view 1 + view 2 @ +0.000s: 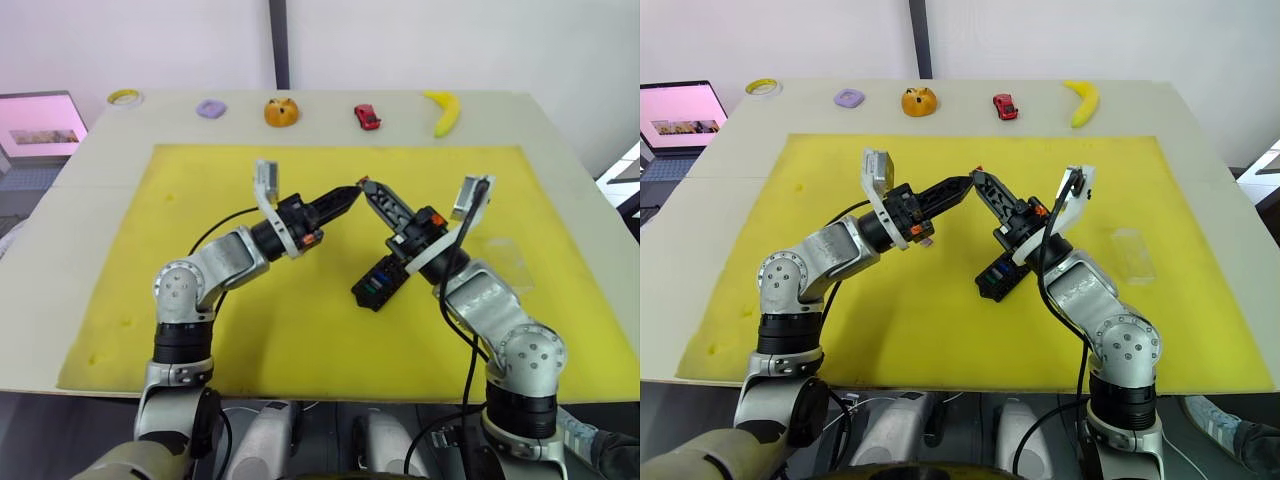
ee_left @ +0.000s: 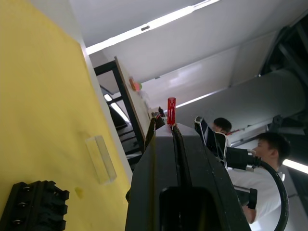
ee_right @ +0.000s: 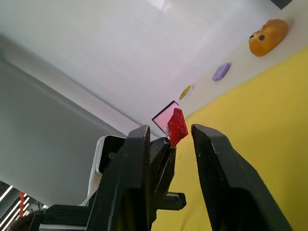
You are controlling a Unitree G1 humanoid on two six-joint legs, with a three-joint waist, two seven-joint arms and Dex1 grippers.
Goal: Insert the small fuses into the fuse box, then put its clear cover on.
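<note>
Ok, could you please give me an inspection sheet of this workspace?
Surface: yellow mat on a beige table.
Job's things: black fuse box on the mat, coloured fuses in some slots; clear cover lying apart on its right; red fuse held above the mat.
Clutter: tape roll, purple piece, orange toy, toy car, banana along the far edge.
Claws: left claw shut on the red fuse; right claw open, tips close to it.
Cables: black cables along both arms.
Surroundings: laptop on the left; people beyond the table.

The 2 end effectors meet tip to tip above the yellow mat (image 1: 300,330), beyond the fuse box (image 1: 377,284); open mat surrounds you.
</note>
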